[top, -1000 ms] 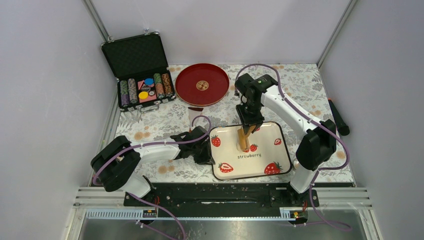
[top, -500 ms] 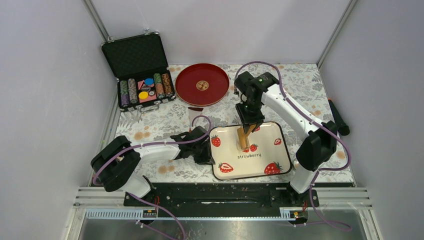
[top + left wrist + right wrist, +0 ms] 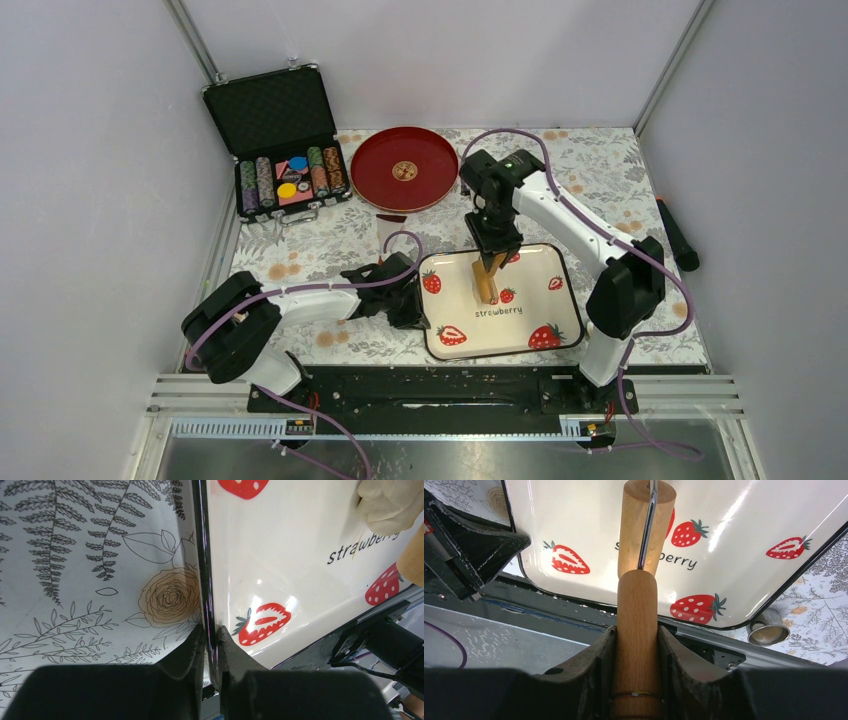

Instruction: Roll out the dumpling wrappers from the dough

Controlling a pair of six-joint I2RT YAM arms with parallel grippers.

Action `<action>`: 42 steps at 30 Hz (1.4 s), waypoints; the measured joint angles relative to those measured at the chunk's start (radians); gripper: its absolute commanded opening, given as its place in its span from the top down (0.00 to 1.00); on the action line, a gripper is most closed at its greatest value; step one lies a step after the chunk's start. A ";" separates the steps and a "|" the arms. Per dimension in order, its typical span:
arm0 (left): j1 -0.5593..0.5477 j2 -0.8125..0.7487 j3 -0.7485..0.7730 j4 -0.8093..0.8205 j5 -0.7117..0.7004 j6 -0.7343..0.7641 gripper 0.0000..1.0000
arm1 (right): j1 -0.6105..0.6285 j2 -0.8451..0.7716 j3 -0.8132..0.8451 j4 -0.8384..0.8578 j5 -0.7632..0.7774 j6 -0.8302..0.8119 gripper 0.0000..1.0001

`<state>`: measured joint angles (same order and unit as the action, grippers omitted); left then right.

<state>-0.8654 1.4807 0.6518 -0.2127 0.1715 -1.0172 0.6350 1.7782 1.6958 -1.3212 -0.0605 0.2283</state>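
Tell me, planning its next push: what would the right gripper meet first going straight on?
Probably the white strawberry-printed tray, just beyond the tan wooden roller the right gripper holds; depth unclear.

floral table [image 3: 600, 160]: tray [image 3: 545, 268], plate [image 3: 372, 182], case [image 3: 268, 108]

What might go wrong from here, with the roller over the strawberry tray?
The left fingers pinch only the thin rim of the strawberry tray; a push may pull it free. The dough is small, so the wooden roller in the right fingers may slip off it. The metal ring cutter lies close to a tray corner; a sliding tray may hit it.
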 measured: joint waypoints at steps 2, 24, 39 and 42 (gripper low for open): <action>0.000 0.000 0.000 0.000 0.000 0.000 1.00 | 0.002 0.007 -0.002 0.005 0.000 0.000 1.00; 0.000 0.000 0.000 0.000 0.000 0.000 1.00 | 0.007 0.021 -0.085 0.059 0.060 -0.008 1.00; -0.001 0.000 0.000 0.000 -0.001 0.000 1.00 | 0.020 0.020 -0.066 0.062 0.068 -0.005 1.00; -0.001 0.000 0.000 0.000 -0.002 0.000 1.00 | 0.024 0.019 -0.031 0.047 0.067 -0.003 1.00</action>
<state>-0.8661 1.4807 0.6518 -0.2127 0.1699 -1.0168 0.6590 1.7973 1.6646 -1.2747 0.0067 0.2249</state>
